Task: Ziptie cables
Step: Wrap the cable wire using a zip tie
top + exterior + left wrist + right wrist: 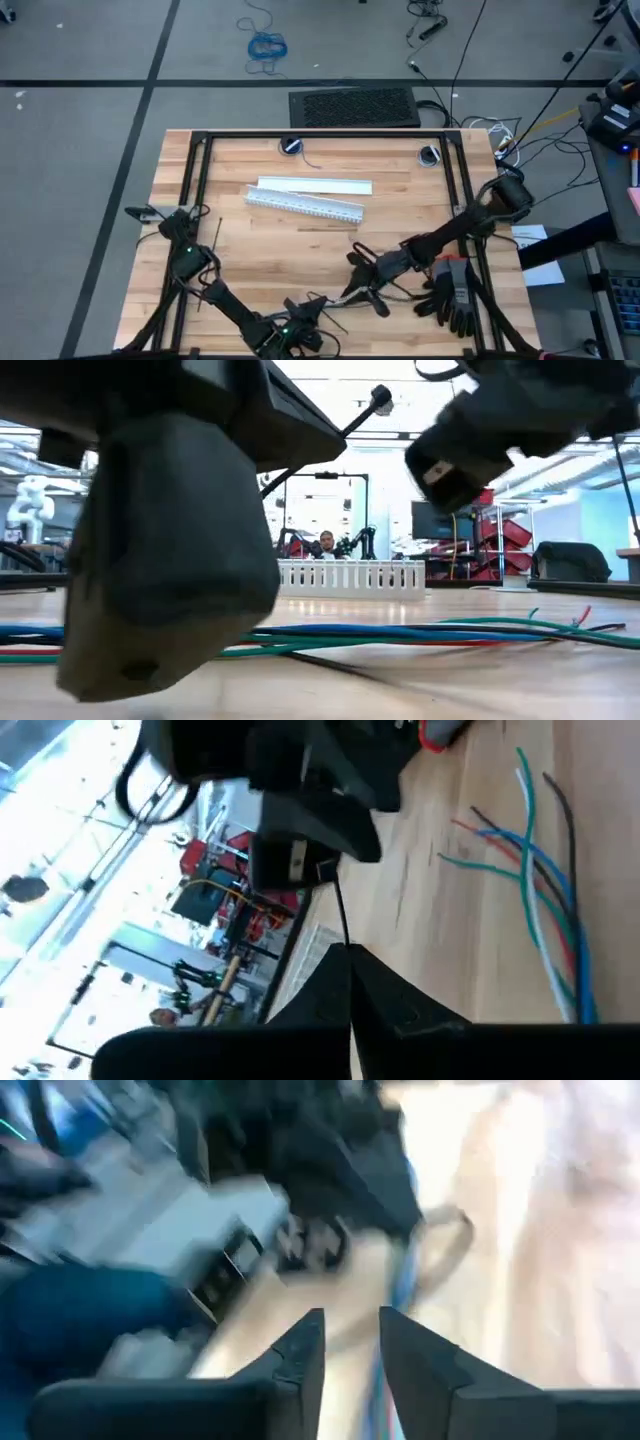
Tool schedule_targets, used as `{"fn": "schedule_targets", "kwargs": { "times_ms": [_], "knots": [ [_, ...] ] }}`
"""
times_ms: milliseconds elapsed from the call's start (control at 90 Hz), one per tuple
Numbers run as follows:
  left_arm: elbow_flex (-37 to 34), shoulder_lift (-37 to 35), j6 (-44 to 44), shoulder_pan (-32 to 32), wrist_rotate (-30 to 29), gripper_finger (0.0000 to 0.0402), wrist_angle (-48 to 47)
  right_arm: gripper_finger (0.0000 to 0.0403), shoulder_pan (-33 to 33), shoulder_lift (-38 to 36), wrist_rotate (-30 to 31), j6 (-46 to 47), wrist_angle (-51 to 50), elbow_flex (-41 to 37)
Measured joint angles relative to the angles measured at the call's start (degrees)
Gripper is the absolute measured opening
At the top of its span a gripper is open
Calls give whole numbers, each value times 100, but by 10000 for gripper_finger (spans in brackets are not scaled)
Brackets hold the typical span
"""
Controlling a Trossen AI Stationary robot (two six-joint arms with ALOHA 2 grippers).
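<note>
Looming over the low camera, my left gripper (350, 982) has its fingers pinched on a ziptie (341, 918). Right gripper (350, 1342), narrowly parted and empty, hovers by the cables (420, 632) near the table's front edge. Threading comes next, I judge.

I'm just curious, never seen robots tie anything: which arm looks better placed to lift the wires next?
Probably the right. Its gripper is open with the wires close in front of it, while the left gripper is shut on a ziptie, so it cannot grab anything else.
</note>
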Motion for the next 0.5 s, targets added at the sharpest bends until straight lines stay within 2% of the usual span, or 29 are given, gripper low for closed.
{"fn": "schedule_targets", "kwargs": {
  "times_ms": [111,233,333,500],
  "knots": [
    [0,1,-529,47,308,0,24,111,542,169,562,68,-551,-4],
    [0,-1,-534,99,352,0,51,112,1102,529,1058,75,-195,-4],
    [0,-1,-533,147,356,0,49,112,1320,846,1477,-13,26,137],
    [0,-1,-534,170,354,0,53,112,1364,1530,1544,-198,-355,776]
  ]
}}
